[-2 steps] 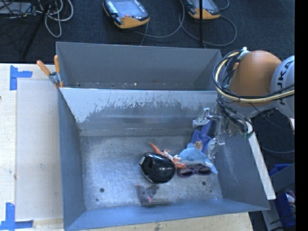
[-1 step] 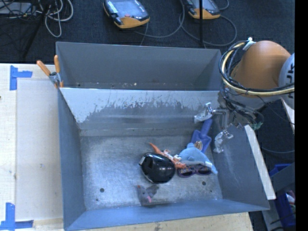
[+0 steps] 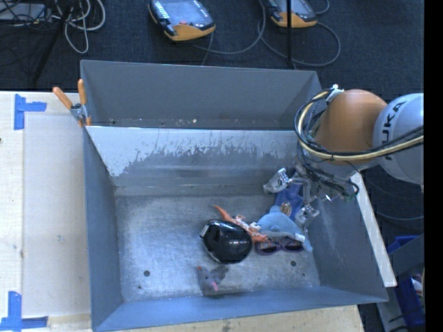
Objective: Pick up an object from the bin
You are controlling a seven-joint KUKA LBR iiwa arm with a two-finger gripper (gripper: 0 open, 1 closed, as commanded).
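Observation:
My gripper (image 3: 293, 197) hangs low at the right side of the bin, close to the right wall, and it is open. One metal fingertip (image 3: 276, 181) shows to the upper left and the other to the lower right. Between them lies a dark blue thing (image 3: 285, 198), part of a light blue soft item (image 3: 275, 222) that spreads just below. A dark, glasses-like piece (image 3: 278, 244) lies along the soft item's lower edge. Left of that, a thin orange strip (image 3: 236, 222) rests against a black rounded object (image 3: 225, 241).
A small grey lump (image 3: 213, 279) lies near the bin's front wall, below the black object. The arm's orange dome and cables hang over the right rim. The bin's left half and back slope show bare metal.

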